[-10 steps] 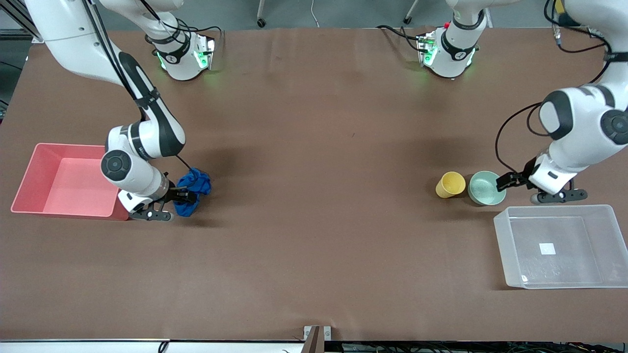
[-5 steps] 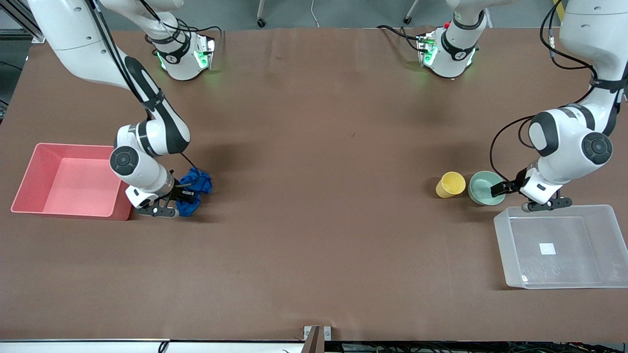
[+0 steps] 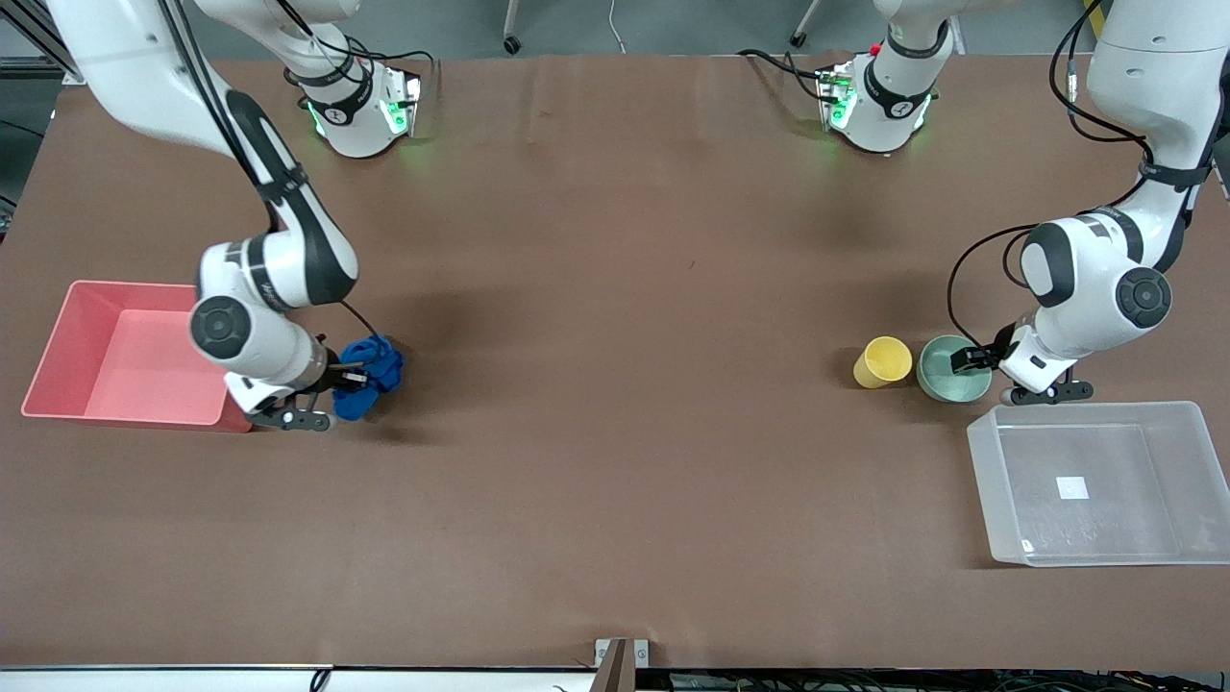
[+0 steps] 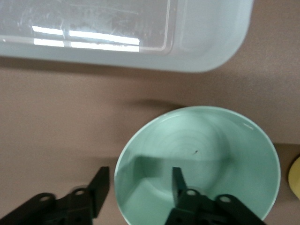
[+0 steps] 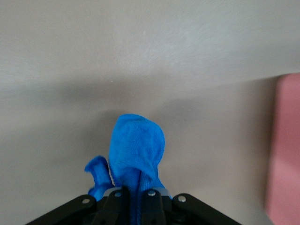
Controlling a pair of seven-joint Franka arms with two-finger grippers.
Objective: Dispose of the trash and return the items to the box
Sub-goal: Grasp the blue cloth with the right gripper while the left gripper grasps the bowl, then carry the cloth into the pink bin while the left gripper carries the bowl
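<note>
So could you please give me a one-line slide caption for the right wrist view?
Right gripper shut on a wrinkly deep-blue cloth rag above the brown table, pink bin beside it.

Brown table, plain matte surface. Pink bin sits at the right arm's end, close to that edge. Blue rag is just beside the bin, toward table centre; whether it touches the surface can't be told. Yellow cup and mint-green bowl stand side by side toward the left arm's end, nearly touching. Clear box with a white label sits at that end, nearer the front camera than the bowl.
</note>
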